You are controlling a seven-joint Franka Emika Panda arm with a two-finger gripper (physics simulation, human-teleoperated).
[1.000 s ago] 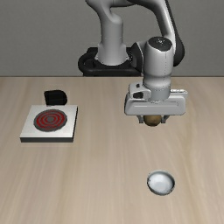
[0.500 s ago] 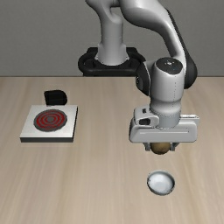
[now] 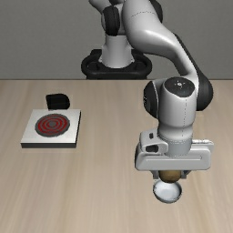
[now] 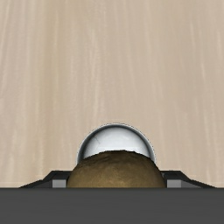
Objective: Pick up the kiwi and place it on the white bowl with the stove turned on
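Our gripper (image 3: 171,173) grasps the rough brown oval kiwi (image 4: 115,171) between both fingers (image 4: 58,178), just above the glossy round white bowl (image 3: 167,191). In the exterior view the bowl lies at four o'clock from the square stove (image 3: 52,127)

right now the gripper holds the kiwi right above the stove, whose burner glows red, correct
No: the gripper holds the kiwi above the white bowl, not the stove, which sits apart toward the exterior view's left. The exterior view shows it. The burner does glow red.
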